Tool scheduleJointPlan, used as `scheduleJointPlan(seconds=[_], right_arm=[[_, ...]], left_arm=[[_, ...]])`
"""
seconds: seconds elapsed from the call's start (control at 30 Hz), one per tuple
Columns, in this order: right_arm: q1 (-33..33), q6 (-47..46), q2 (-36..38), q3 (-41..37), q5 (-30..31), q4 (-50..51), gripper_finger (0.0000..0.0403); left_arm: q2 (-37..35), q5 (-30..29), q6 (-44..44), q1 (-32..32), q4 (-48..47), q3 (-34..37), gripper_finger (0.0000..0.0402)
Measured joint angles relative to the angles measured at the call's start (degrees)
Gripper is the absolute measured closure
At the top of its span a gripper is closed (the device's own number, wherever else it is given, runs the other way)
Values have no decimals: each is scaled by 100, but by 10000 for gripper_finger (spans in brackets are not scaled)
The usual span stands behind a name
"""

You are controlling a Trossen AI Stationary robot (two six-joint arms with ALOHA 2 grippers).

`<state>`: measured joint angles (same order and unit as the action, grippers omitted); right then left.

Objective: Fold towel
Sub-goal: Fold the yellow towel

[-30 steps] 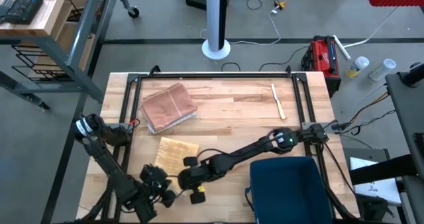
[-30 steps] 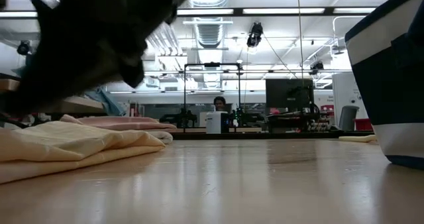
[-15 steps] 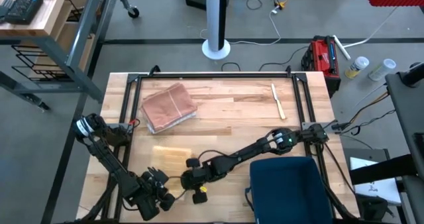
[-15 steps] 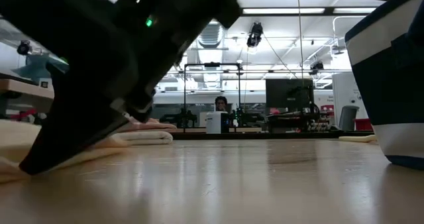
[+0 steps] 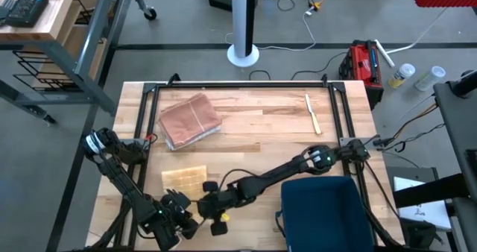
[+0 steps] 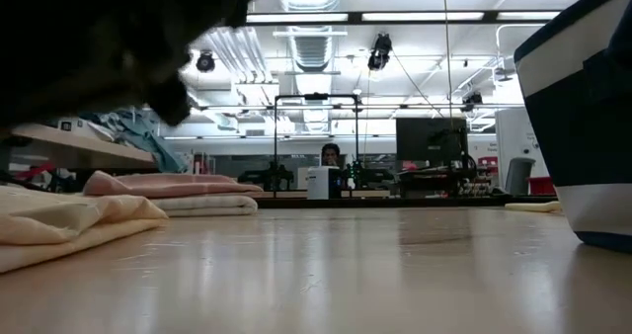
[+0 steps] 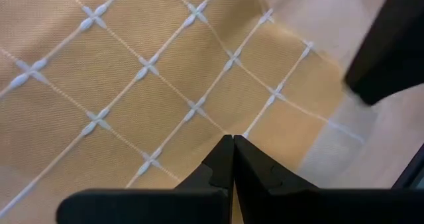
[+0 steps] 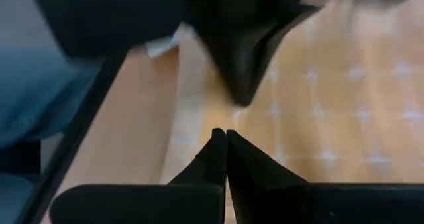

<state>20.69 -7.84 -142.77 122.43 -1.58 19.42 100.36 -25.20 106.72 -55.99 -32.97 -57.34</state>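
Towel (image 5: 184, 180) has slid toward the worktop's near edge, and I keep both tools (image 5: 195, 216) closed beside it.

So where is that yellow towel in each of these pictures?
High view: yellow towel near the table's front edge, left of centre.
Low view: pale folded cloth at far left.
Left wrist view: fills the picture, white stitched diamonds.
Right wrist view: right half, blurred.
Shared landmark: the pink towel behind it.
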Motion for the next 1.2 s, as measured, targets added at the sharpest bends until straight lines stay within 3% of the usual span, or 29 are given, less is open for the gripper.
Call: scheduleJointPlan(seconds=[0.3,0.53,0.9,1.2], right_arm=[[150,-7,-546,-4,-269,-181,403],[15,-308,-546,9,-378,22,403],[13,-314,-548,7,-343,113,403],[-3,-204,-279,-25,-325,482,403]], left_arm=[[2,-83,-141,-9,342,2,402],[-18,1148,-37,-228,582,-162,402],[310,1223,1057,-836,736,-103,401],[385,743,1321,-1121,1066,-255,402]])
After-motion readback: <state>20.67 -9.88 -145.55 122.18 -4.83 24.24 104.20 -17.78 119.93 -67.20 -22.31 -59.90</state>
